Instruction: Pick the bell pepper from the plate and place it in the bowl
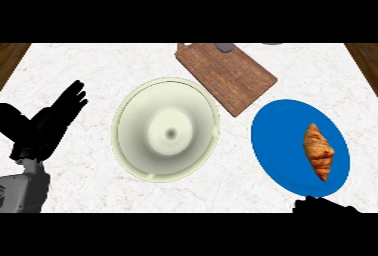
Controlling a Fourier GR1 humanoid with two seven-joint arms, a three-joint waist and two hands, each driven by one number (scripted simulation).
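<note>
Counter (pixel 88 65): pale marbled top, with brown wood showing past it at the upper left and upper right corners.

Bowl (pixel 166 130): cream-green, round, shallow, near the middle of the counter, slightly left of centre. Nothing lies in it.

Plate (pixel 284 150): blue, round, to the right of the bowl and apart from it.

Item on the plate: a golden-brown croissant (pixel 319 151), lying lengthwise on the plate's right half. The object looks like a pastry, not a bell pepper; it sits on the plate, untouched by either hand.

Cutting board (pixel 226 75): brown wood, set at a slant behind the bowl and plate, its lower corner reaching between them. A small dark grey object (pixel 224 47) sits at its far end, too cut off to identify.

Left hand (pixel 52 122): black, at the left edge, fingers straight and spread, holding nothing, clear of the bowl.

Right hand (pixel 325 206): only a dark sliver at the lower edge, just below the plate; whether its fingers are open or curled cannot be told.
</note>
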